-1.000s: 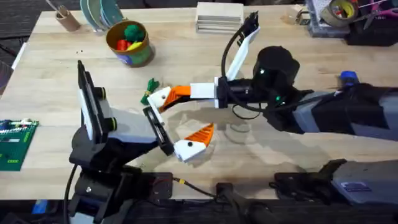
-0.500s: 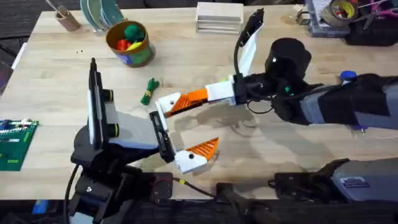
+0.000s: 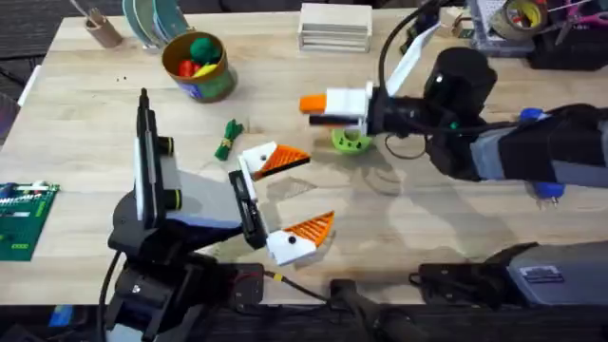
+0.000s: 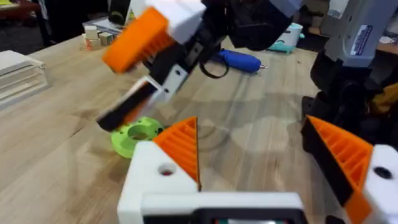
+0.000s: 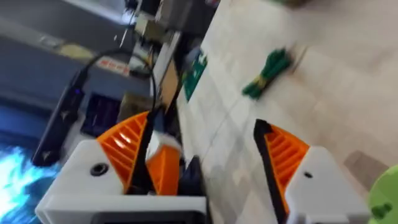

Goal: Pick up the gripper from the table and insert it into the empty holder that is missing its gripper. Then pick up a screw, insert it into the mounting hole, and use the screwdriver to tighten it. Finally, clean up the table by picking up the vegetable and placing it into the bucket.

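I am holding my right gripper [image 3: 318, 106] above the middle of the table [image 3: 427, 237], fingers spread apart and gripping nothing, just over a bright-green disc with holes [image 3: 350, 142]. My left gripper [image 3: 290, 199] is hanging open nearer the front edge, also gripping nothing. The vegetable [image 3: 228, 139] is lying on the wood between the bucket [image 3: 198, 65], which stands near the far left corner, and my left gripper.
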`<state>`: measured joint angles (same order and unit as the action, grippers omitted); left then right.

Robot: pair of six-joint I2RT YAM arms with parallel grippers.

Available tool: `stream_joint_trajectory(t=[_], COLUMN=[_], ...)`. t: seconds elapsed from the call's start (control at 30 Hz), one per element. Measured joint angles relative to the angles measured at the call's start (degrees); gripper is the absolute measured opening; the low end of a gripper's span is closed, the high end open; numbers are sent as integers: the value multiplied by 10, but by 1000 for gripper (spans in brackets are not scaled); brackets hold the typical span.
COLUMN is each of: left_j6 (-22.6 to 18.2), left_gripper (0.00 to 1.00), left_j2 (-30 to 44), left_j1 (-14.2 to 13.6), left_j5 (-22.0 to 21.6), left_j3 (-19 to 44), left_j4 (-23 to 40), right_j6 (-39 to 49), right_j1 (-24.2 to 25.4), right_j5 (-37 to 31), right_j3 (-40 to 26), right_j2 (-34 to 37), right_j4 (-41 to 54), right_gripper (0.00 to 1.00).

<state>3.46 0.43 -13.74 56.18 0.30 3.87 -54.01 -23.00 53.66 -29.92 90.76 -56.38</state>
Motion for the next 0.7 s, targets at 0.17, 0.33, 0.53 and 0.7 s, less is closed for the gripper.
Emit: stream_joint_trajectory(t=[0.17, 0.33, 0.53, 0.7], left_j6=[0, 0, 0, 0], left_gripper=[992, 993, 992, 992], left_j2=[0, 0, 0, 0], left_j1=[0, 0, 0, 0], left_j5=[0, 0, 0, 0], left_j3=[0, 0, 0, 0], left_j4=[0, 0, 0, 0], right_j6=[51, 161, 323, 440], right_j1=[18, 22, 22, 17], right_j5=[-50, -117, -214, -300], right_j3=[-47, -116, -194, -226], right_j2=[-4, -48, -120, -208], right_j4=[16, 216, 474, 659], right_gripper=[992, 993, 993, 993])
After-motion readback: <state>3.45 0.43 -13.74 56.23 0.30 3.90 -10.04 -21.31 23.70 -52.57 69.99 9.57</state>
